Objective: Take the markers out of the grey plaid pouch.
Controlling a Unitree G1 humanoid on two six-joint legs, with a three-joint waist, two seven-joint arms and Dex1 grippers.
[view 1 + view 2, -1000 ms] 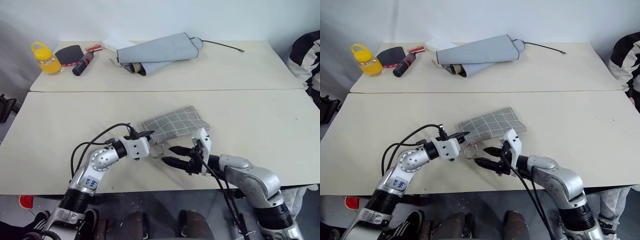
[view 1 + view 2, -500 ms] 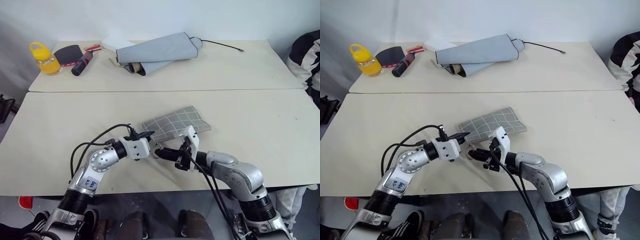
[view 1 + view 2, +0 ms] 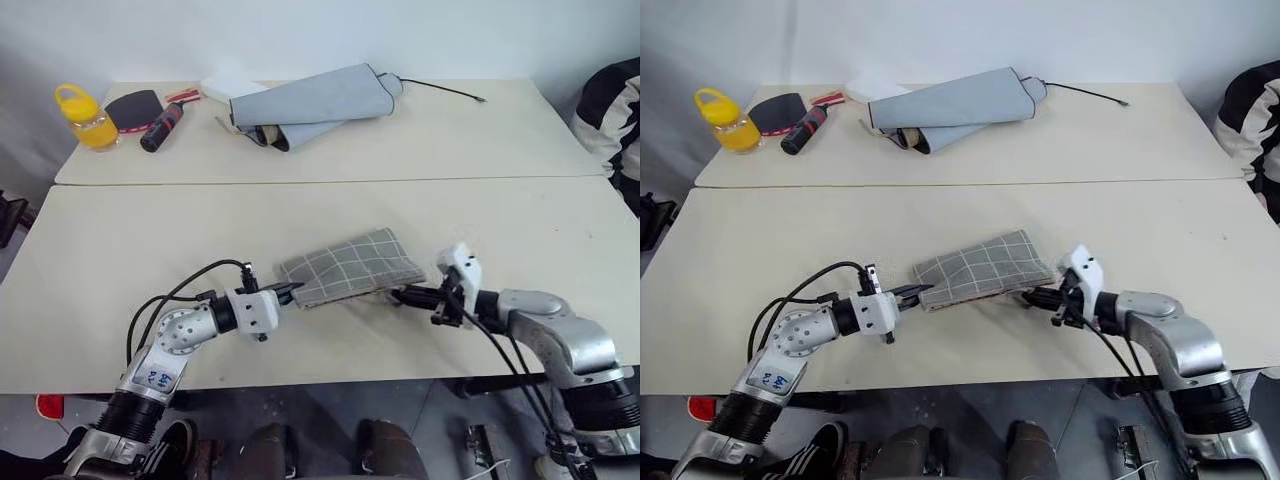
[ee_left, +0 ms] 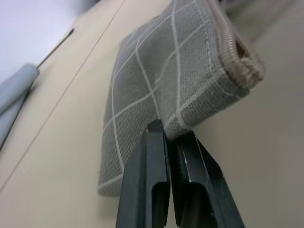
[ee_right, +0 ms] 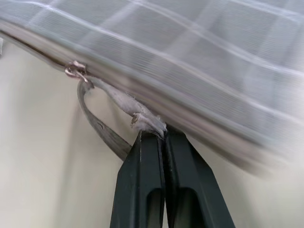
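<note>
While the left gripper (image 3: 290, 289) pinches one corner of the grey plaid pouch (image 3: 350, 265) with its fingers pressed together on the fabric, the right gripper (image 3: 400, 295) is clamped on the zip pull (image 5: 126, 102), a pale strap that hangs from a small ring at the pouch's long near edge. The pouch's near edge is held up off the near table (image 3: 120, 250) between the two grippers, stretched from the left fingertips across to the right ones. In the left wrist view a brownish opening shows at the pouch's end seam, just beyond those fingertips, so I judge the zip to be at least partly undone there; how far it is open along the edge I cannot tell. No markers can be seen, so they are presumably inside.

The step in hand looks like unzipping: one gripper anchors the pouch, the other draws the slider. The next move calls for the right gripper to carry the pull away from the left one, along the zip line rather than upward, while the left grip holds firm so the pouch does not slide with it. If the strap slips from the narrow fingertips, or the pouch bunches up towards the right gripper, the slider is likely to stall.

Once the mouth gapes wide enough, one gripper must let go and reach in for the markers.
</note>
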